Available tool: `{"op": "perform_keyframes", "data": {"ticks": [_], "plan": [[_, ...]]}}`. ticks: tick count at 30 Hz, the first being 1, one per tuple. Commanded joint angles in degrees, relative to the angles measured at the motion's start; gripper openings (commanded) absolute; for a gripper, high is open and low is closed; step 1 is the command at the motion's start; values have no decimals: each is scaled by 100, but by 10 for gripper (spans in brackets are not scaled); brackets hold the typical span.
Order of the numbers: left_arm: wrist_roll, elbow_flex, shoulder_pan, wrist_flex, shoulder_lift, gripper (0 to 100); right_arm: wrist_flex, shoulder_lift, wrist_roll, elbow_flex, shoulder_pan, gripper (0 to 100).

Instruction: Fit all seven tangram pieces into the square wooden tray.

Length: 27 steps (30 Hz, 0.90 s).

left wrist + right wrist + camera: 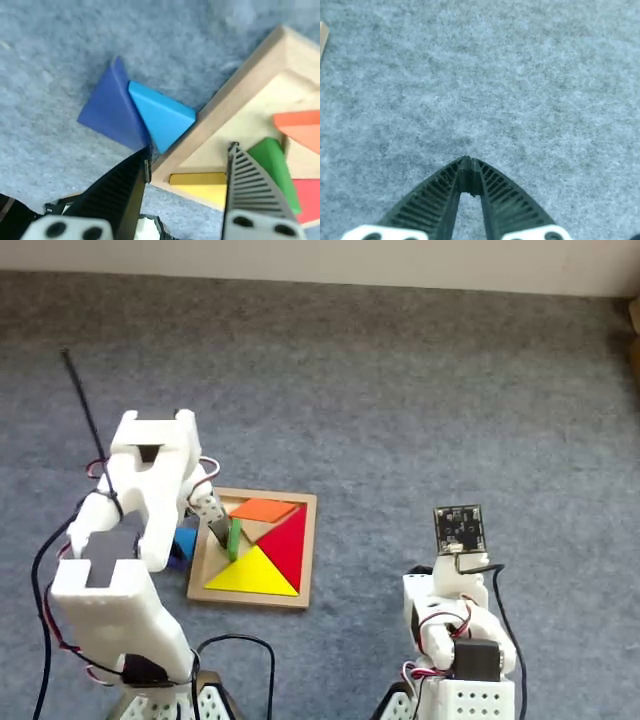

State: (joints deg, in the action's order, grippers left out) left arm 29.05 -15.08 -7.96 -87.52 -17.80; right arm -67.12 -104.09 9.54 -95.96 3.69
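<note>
A: How is the left tool [190,150]?

B: Released, gripping nothing. It straddles the nearest rim of the tray [235,85]. One finger [125,185] is outside over the bench [400,390], and the other [245,185] is inside the tray.

A: What sits in the gap?

B: The rim itself and the end of the yellow piece [200,182], which lies in the tray along the adjoining front rim.

A: And right next to the fingers?

B: The green piece [272,162] is just beside the inner finger, on the side away from the gap. I cannot tell whether they touch. Just past the outer fingertip is the light blue piece [160,115], outside the tray and against its rim. The dark blue piece [110,112] touches it on the side away from the tray. Both rest on the bench.

A: Farther out?

B: The red piece [288,540] lies beyond the green one, and one of its short edges meets the yellow. The orange piece [263,509] lies along the tray's back rim, with bare wood between it and the green.

A: The right tool [466,161]?

B: Clenched, tips together with nothing between them. It is over the grey bench, well apart from the tray and all the pieces.
</note>
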Motion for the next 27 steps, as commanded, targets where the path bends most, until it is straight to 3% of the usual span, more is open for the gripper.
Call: {"op": "perform_keyframes", "data": {"ticks": [1,10,17,27], "plan": [[62,233,-171,-26,101,252,119,-57,-62,-541,-84,5],[44,629,-523,-334,198,252,119,-57,-62,-541,-84,5],[44,840,-418,-853,1253,252,119,-57,-62,-541,-84,5],[-176,-171,-549,-730,2299,252,119,-57,-62,-541,-84,5]]}}
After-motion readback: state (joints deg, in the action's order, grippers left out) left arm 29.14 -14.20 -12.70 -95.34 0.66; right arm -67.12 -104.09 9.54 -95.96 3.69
